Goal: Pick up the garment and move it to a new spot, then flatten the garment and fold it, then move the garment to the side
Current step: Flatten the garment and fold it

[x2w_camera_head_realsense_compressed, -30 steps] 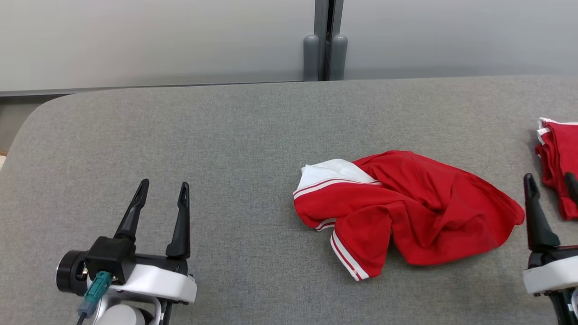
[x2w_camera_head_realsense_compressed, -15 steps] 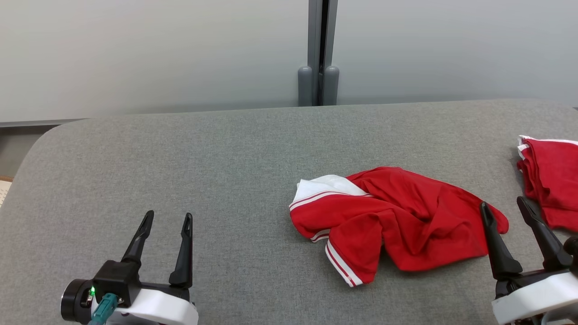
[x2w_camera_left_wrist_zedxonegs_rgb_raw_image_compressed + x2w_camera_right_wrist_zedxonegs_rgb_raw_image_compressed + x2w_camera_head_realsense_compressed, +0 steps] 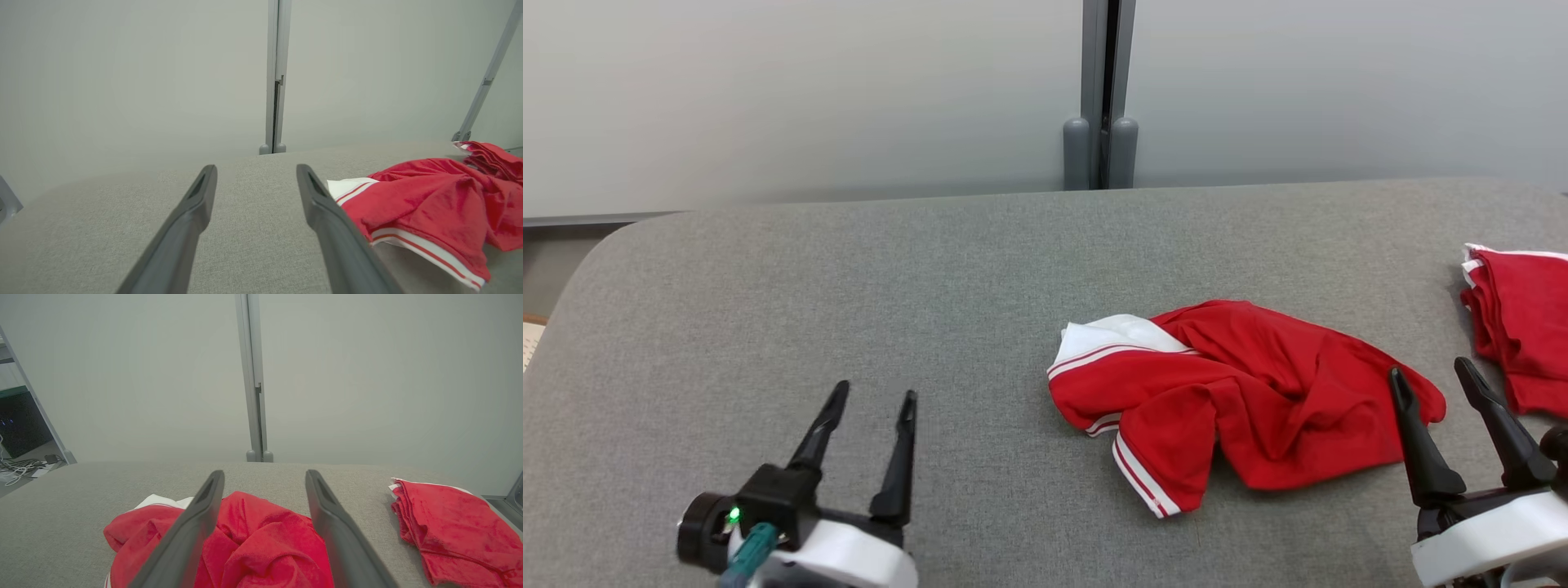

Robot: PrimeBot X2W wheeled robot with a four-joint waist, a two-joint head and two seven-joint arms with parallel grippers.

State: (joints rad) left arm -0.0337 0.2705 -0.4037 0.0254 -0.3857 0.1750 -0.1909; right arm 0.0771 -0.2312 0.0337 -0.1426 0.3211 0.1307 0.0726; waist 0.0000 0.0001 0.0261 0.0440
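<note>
Head view, crumpled red garment (image 3: 1258,392) (white-striped trim), right claw (image 3: 1430,369) spread nearby

Spreads wide as a grey fabric-covered tabletop (image 3: 849,269), rounded at the far left corner, and meets pale grey wall panels (image 3: 768,82) under soft, even light. Splits those panels behind the middle of the far edge with a slim vertical metal post (image 3: 1101,73), two rounded grey feet (image 3: 1101,151) at its base. Opens at the left of the right wrist view, past a slanted grey frame bar (image 3: 68,457), onto a dark recess (image 3: 16,420) and loose cables (image 3: 16,471) on a grey floor (image 3: 32,454); repeats such a slanted bar (image 3: 487,79) at the right of the left wrist view.
</note>
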